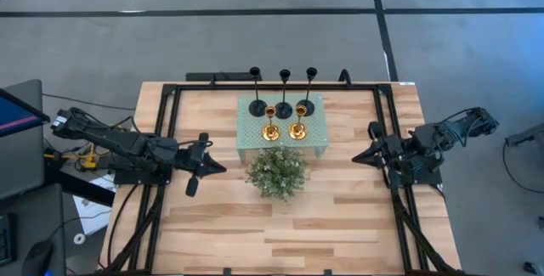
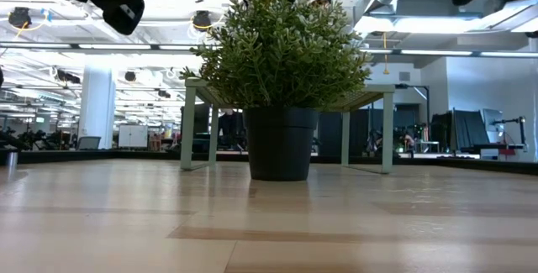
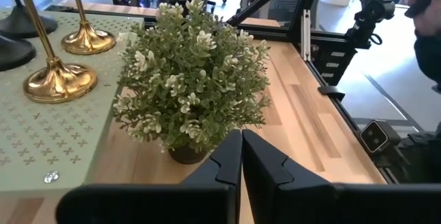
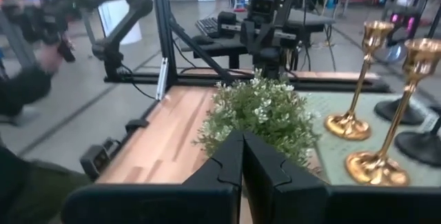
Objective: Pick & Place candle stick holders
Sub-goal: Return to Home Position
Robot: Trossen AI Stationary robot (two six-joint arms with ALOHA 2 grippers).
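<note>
Three black candle stick holders (image 1: 283,98) with disc bases and thin stems stand in a row on the far part of a pale green perforated stand (image 1: 249,136). Two gold holders (image 1: 284,128) stand by their round bases just nearer on it; they also show in the left wrist view (image 3: 60,79) and the right wrist view (image 4: 364,145). My left gripper (image 1: 223,169) is shut and empty, left of the plant. My right gripper (image 1: 355,159) is shut and empty, right of the plant. Both hover above the table.
A bushy green potted plant (image 1: 276,171) stands on the table just in front of the stand, between my two grippers. A black frame (image 1: 170,106) runs around the table. A person's arm (image 4: 27,86) shows beyond the table's edge. Bare wood lies toward the near edge.
</note>
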